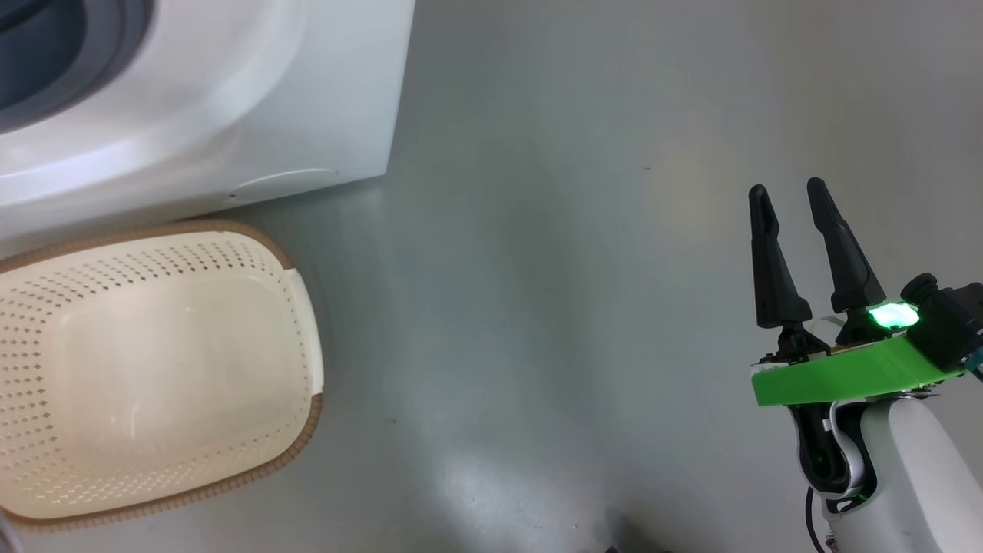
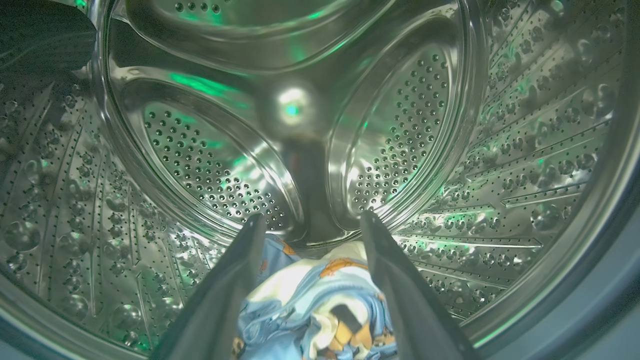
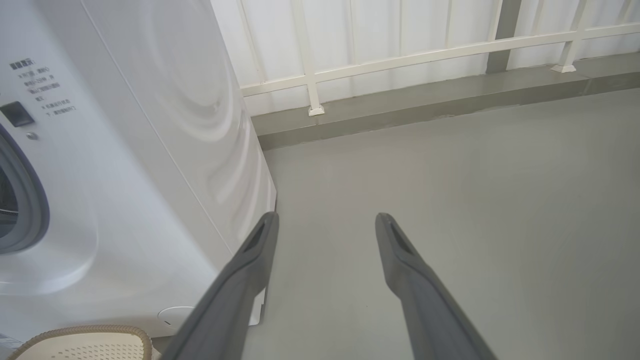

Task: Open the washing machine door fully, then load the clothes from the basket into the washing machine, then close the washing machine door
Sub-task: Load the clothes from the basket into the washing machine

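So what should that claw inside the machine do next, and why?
Probably draw the left claw straight back out of the drum. Its jaws stand wide apart, the clothes lie between them on the bottom of the drum, and the basket looks empty in the head view, so nothing seems left to load.

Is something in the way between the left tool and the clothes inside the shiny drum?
No, nothing visible is in the way. The clothes sit right between the open fingers of the left tool, inside the steel drum.
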{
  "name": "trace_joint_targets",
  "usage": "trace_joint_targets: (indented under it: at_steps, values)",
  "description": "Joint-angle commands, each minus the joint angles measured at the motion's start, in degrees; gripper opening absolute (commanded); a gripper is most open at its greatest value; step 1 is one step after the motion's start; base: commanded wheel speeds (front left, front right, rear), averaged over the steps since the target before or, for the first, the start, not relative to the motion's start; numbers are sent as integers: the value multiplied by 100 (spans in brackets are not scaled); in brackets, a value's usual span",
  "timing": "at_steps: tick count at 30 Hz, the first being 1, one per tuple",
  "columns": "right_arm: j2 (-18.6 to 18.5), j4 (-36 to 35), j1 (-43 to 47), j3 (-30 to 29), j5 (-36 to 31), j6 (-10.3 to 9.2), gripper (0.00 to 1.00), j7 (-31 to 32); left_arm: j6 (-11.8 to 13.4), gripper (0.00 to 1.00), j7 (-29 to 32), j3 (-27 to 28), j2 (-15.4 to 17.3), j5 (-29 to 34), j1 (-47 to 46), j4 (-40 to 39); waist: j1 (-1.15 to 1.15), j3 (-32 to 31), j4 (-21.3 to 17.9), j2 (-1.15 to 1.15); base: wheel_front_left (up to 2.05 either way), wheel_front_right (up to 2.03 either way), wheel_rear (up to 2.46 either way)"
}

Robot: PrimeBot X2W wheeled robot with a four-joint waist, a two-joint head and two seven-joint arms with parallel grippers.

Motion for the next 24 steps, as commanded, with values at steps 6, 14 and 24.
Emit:
trace_joint_targets:
  at_steps: [6,14,24]
  values:
    - [-142,-125,42,148,-7,42,100,-28,14,100,-30,194,153,-26,436,-143,0,-190,99,0,0,0,0]
    - [-335,-117,72,146,-38,42,100,-28,-30,100,-30,463,-221,-138,1266,-506,0,-578,300,0,0,0,0]
    - [-551,-47,291,123,-72,42,100,-28,-85,100,-30,767,-835,-268,2591,-1264,0,-1202,663,0,0,0,0]
